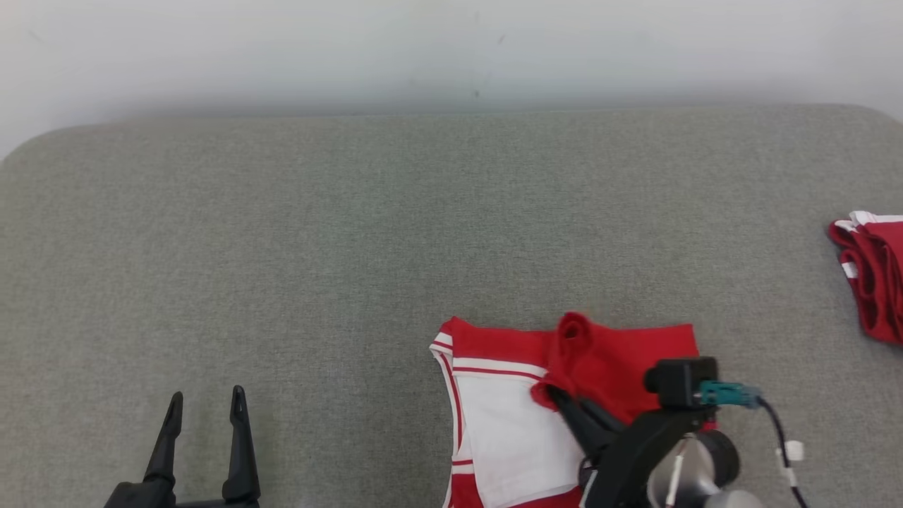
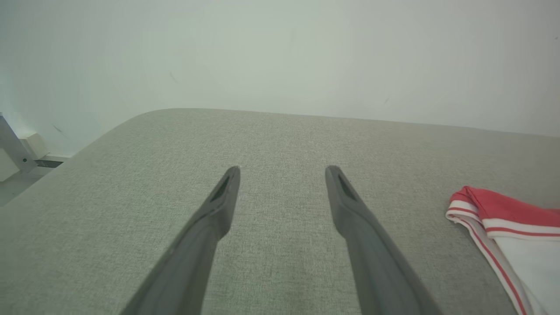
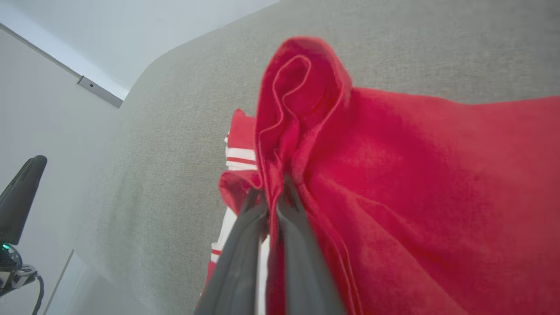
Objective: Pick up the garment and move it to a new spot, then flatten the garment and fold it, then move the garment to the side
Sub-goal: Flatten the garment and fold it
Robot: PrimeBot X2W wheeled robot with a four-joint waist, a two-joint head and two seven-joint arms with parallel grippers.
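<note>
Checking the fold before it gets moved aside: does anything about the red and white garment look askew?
Yes. The garment is not lying flat: a red fold stands up in a rolled bunch near its far edge, pinched by the shut right tool, and drapes creased over the white panel.

Two garments, one surface, four fingers of mine

I count two red-and-white pieces of clothing: one garment (image 1: 515, 430) partly raised in a bunch at my right fingers (image 1: 564, 403), and a second garment (image 1: 875, 282) bunched at the far right edge; one grey fabric-covered surface (image 1: 282, 247) under both; two pairs of dark fingers, four in all: my left fingers (image 1: 240, 437) a spread pair with nothing between them, my right fingers a pair pressed together on a fold of red cloth; one black camera box (image 1: 681, 381) on my right wrist, carrying one teal plug (image 1: 726, 393); one pale wall (image 1: 451, 49) behind.
</note>
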